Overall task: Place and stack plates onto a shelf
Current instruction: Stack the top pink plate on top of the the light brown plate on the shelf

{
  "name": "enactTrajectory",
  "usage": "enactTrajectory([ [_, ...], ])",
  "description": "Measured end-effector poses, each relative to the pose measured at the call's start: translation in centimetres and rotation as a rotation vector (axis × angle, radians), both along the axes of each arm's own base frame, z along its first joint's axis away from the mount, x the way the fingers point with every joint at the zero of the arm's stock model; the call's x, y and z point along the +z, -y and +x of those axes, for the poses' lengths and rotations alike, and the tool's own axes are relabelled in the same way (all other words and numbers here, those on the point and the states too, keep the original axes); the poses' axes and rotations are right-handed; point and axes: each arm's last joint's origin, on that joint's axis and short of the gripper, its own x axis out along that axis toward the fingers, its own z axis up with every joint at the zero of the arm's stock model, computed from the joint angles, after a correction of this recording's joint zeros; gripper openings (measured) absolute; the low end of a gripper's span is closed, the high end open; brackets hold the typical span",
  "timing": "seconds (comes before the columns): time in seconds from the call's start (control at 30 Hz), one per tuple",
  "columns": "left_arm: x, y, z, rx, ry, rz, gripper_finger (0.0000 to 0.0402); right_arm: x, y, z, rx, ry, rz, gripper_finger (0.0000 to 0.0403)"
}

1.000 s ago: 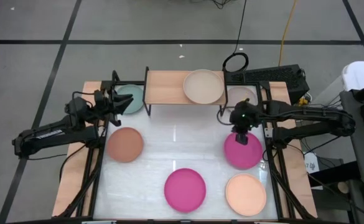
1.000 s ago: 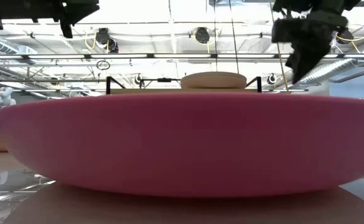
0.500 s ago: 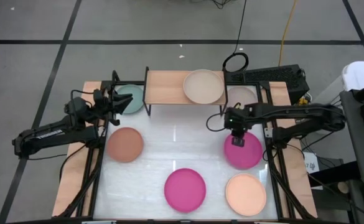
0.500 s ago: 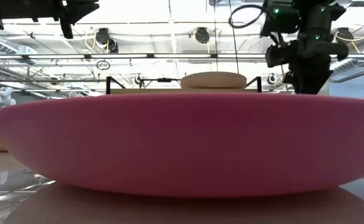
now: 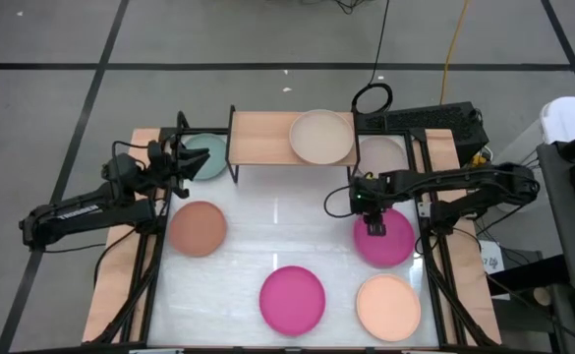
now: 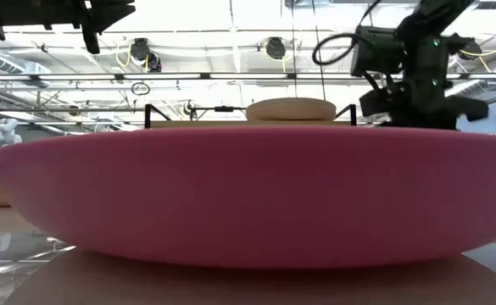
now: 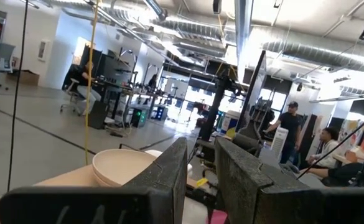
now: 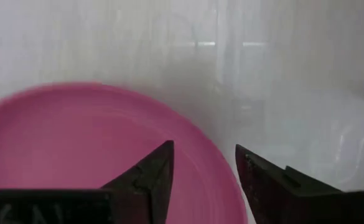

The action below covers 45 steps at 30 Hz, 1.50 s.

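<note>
I am hovering my right gripper (image 5: 375,229), fingers narrowly parted and empty, over the round matte magenta plate (image 5: 385,241) at centre right. My left gripper (image 5: 181,160), fingers slightly apart, is waiting at upper left beside the light-wood shelf (image 5: 262,138).

— What sits on the worktop (image 5: 277,221)?
— The shelf (image 5: 262,139) at the back, then plates: teal (image 5: 206,155), brown (image 5: 198,228), two magenta (image 5: 292,299) (image 5: 390,243), peach (image 5: 388,306), pale pink (image 5: 383,152).
— And on the shelf?
— One beige plate (image 5: 321,137), at its right end.
</note>
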Motion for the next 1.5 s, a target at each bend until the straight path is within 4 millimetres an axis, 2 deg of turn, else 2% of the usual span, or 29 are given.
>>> enactTrajectory([
  [0.27, 0.1, 0.0, 0.0, 0.0, 0.008, 0.004, 0.0088, -2.0, -0.1, -1.1, -0.01, -0.028, -0.016, 0.0151],
  [0.57, 0.1, 0.0, 0.0, 0.0, 0.008, 0.004, 0.0088, -2.1, 0.0, -1.3, -0.028, -0.028, -0.044, 0.0141],
  [0.7, 0.1, 0.0, 0.0, 0.0, 0.008, 0.005, 0.0088, -2.1, 0.0, -1.3, -0.039, -0.033, -0.065, 0.0105],
  [0.93, 0.1, 0.0, 0.0, 0.001, 0.008, 0.006, 0.0088, -1.9, 0.0, -1.3, -0.029, -0.018, -0.067, 0.0013],
  [1.13, 0.1, 0.0, 0.0, 0.001, 0.008, 0.005, 0.0088, -0.9, 0.0, -1.5, -0.046, 0.041, -0.069, 0.0007],
  [1.5, 0.1, 0.0, 0.0, 0.002, 0.009, 0.006, 0.0088, 3.5, -0.1, -1.8, -0.107, 0.361, -0.078, 0.0],
])
